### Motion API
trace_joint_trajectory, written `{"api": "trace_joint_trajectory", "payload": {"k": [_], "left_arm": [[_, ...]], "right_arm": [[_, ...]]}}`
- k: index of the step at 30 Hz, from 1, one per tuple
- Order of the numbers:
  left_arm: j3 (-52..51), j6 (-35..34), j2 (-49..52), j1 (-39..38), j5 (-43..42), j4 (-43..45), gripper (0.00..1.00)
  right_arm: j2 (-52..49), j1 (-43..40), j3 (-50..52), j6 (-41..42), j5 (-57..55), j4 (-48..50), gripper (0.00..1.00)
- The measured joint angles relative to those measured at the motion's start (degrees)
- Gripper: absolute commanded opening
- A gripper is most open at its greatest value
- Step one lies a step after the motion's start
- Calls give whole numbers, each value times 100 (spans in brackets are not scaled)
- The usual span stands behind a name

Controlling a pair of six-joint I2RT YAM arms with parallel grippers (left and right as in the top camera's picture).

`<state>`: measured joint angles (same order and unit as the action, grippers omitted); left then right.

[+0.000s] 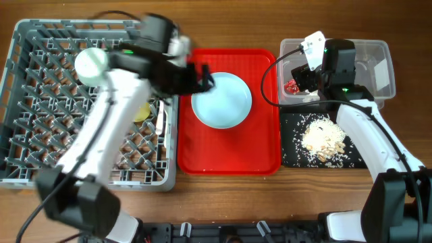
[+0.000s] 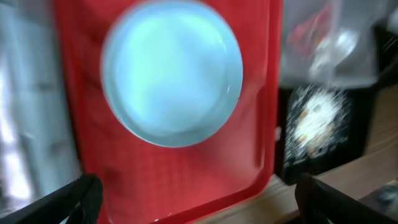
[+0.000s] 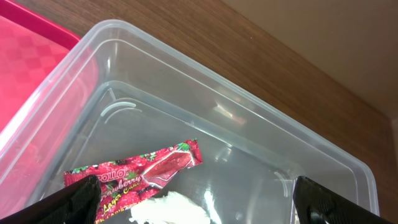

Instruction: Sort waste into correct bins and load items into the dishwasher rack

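Note:
A pale blue plate [image 1: 221, 100] lies on the red tray [image 1: 229, 152]; the left wrist view shows the plate [image 2: 171, 71] too. My left gripper [image 1: 202, 75] hovers open and empty at the plate's left rim; in its own view [image 2: 199, 199] nothing is between the fingers. My right gripper [image 1: 304, 75] is open over the clear tub [image 1: 378, 64]. In the tub [image 3: 261, 130] lie the red snack wrapper [image 3: 140, 171] and the white napkin [image 3: 168, 210], below the open fingers [image 3: 199, 202]. Food scraps [image 1: 322, 138] lie in the black tray [image 1: 290, 152]. A yellow-green cup [image 1: 142, 111] sits in the grey rack [image 1: 40, 101].
The rack fills the table's left side, with the red tray beside it. The tub stands at the back right and the black tray in front of it. My left arm reaches across the rack. The spoon and bowl do not show.

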<state>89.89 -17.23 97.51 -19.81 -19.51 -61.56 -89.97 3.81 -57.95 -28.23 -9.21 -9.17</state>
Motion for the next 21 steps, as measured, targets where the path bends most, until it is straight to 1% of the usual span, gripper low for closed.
{"api": "trace_joint_trajectory", "payload": {"k": [2,3,4,5,6,7,11,16,17,21], "left_arm": [[-114,-26,190,-424,157,225,100],[-144,-33,308,-634,216,354,90],[-160,-44,396,-785,243,437,60],[-184,-57,498,-964,271,527,28],[-197,-114,599,-1110,302,581,17],[-208,-111,673,-1204,319,623,4],[-216,-186,1115,-1567,391,929,4],[-221,-490,1895,-1993,660,1451,4],[-225,-562,2218,-2146,726,1609,4],[-232,-647,2389,-2337,774,1762,4]], "right_arm": [[2,0,0,0,0,0,100],[0,0,0,0,0,0,100],[0,0,0,0,0,0,100],[0,0,0,0,0,0,100],[0,0,0,0,0,2,100],[2,0,0,0,0,0,100],[0,0,0,0,0,0,100],[0,0,0,0,0,2,100],[0,0,0,0,0,0,100],[2,0,0,0,0,0,100]]}}
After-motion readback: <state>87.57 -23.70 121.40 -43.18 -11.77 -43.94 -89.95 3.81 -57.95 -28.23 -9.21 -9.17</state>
